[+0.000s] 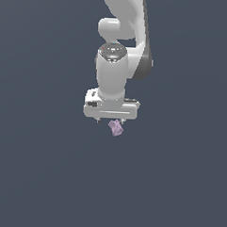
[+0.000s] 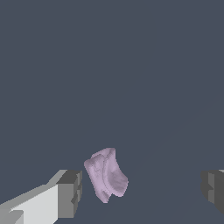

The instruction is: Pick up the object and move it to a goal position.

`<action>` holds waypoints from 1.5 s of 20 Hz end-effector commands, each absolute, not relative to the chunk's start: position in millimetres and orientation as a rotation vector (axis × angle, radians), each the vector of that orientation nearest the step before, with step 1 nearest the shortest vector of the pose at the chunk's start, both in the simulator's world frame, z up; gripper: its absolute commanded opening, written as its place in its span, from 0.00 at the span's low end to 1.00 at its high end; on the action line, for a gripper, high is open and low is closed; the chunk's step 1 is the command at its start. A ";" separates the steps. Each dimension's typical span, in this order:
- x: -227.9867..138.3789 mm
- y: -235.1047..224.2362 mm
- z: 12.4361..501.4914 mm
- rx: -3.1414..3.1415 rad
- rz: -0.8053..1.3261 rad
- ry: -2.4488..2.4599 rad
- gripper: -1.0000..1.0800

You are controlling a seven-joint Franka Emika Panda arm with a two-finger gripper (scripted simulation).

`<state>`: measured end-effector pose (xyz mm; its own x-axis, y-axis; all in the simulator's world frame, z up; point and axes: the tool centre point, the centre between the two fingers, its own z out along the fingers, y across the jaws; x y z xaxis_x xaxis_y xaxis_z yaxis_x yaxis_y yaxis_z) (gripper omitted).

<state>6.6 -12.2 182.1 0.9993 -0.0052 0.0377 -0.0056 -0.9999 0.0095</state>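
The white arm (image 1: pixel 119 64) is reaching down from the top of the exterior view, its wrist pointing straight downward over a flat, dark slate-grey surface (image 1: pixel 46 178). The tool (image 1: pixel 110 121) is sitting at the arm's lower end, and in the wrist view its two dark-padded fingers (image 2: pixel 70 192) are standing spread wide apart, one on each side of the picture, gripping nothing. The object (image 1: pixel 116 128), a small, lumpy, pale lilac-purple chunk, is showing just beneath the tool's white body in the exterior view, a little toward the exterior view's right of the tool's middle. In the wrist view the object (image 2: pixel 106 175) is lying in the gap between the fingers, close beside one finger pad and well apart from the other; a thin strip of grey is showing between the chunk and the nearer pad, so the two are not touching. Whether the chunk is resting on the surface cannot be told from either view.
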 end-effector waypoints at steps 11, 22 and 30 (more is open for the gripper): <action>5.5 -9.5 176.5 3.125 0.063 0.061 0.96; -8.4 -3.0 153.6 3.121 0.045 0.201 0.96; -36.9 9.1 114.5 3.101 0.016 0.460 0.96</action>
